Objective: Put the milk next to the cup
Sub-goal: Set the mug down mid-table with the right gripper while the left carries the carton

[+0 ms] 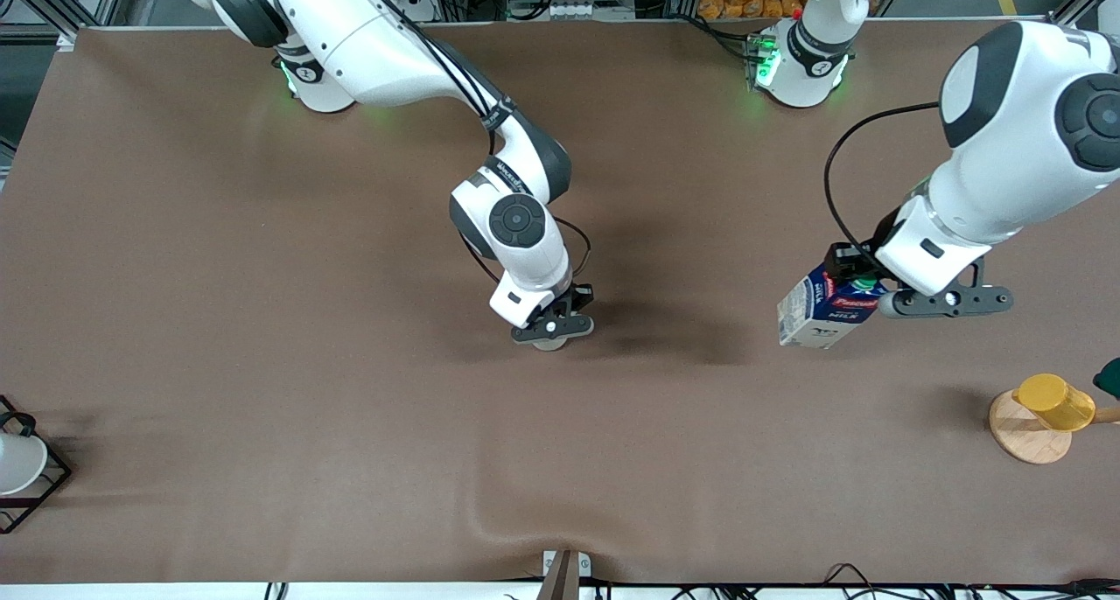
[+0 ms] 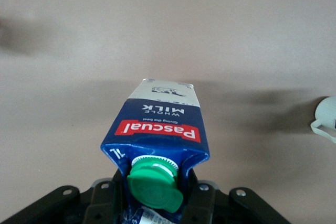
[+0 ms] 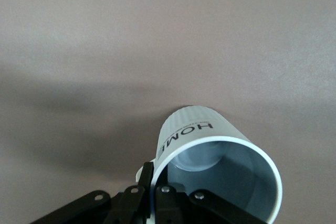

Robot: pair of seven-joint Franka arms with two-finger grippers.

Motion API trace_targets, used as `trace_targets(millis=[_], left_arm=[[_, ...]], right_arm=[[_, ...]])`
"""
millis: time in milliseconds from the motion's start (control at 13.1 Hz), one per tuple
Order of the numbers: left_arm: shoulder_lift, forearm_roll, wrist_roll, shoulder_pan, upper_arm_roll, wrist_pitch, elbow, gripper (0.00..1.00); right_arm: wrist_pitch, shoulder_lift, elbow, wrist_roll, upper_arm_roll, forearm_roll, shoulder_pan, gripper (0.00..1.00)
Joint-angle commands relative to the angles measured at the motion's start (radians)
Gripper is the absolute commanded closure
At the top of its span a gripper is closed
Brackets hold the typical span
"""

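Milk: the milk [image 1: 823, 310] is a dark blue carton with a green cap and a red label band. It hangs tilted in the air over the worktop [image 1: 350, 408], toward the left arm's end.
Left gripper: the left gripper [image 1: 862, 278] holds the milk [image 2: 157, 135] at its top, with the fingers [image 2: 202, 205] closed on both sides of the gable near the cap.
Cup: the cup [image 3: 215, 161] is a cream-white mug with a grey inside and the word HOME on its side. It is at the middle of the worktop, under the right gripper, and only its edge [image 1: 549, 345] shows in the front view.
Right gripper: the right gripper [image 1: 554, 327] is down at the cup, with the fingers [image 3: 146, 182] closed on the rim of the cup.
Distance: the milk and the cup are well apart.
Other things: a yellow cup [image 1: 1054, 401] is on a wooden disc [image 1: 1024, 429] near the left arm's end, nearer to the front camera than the milk.
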Motion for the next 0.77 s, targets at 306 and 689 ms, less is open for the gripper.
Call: trace_targets(millis=[306, 689], left_arm=[[0.009, -0.048, -0.173, -0.018, -0.104, -0.017, 0.001, 0.74], [0.027, -0.048, -0.393, -0.120, -0.144, -0.017, -0.005, 0.74]], right_arm=[[0.012, 0.005, 0.038, 0.023, -0.009, -0.096, 0.022, 0.00], [-0.089, -0.115, 0.032, 0.020, -0.009, -0.084, -0.033, 0.00]])
